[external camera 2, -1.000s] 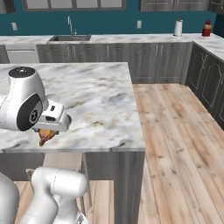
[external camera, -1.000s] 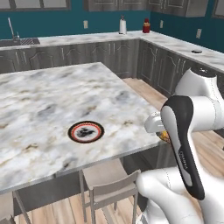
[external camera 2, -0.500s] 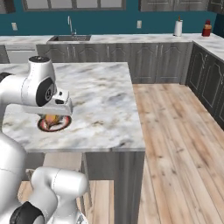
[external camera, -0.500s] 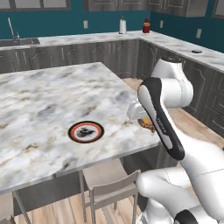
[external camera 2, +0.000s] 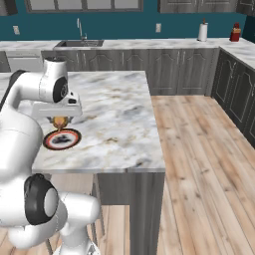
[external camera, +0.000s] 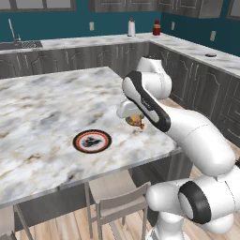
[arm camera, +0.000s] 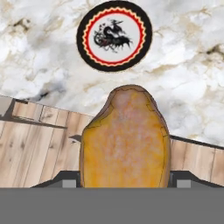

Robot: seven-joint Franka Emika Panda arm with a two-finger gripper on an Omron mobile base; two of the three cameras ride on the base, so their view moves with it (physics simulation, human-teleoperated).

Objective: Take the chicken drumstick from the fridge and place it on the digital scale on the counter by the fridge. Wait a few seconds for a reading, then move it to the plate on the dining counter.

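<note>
The claw (external camera: pixel 136 121) pinches the chicken drumstick (arm camera: pixel 124 140) mid-frame, seemingly above the marbled surface (external camera: pixel 42 117), right of the plate (external camera: pixel 92 141).

Even, bright, diffuse rendered light with no glare and no visible source. The bench (external camera: pixel 56 108) carries only a faint soft shadow beneath the arm. Both base views are slightly soft and low in detail. The hand view is sharp from twelve to six o'clock, without edge distortion.
</note>
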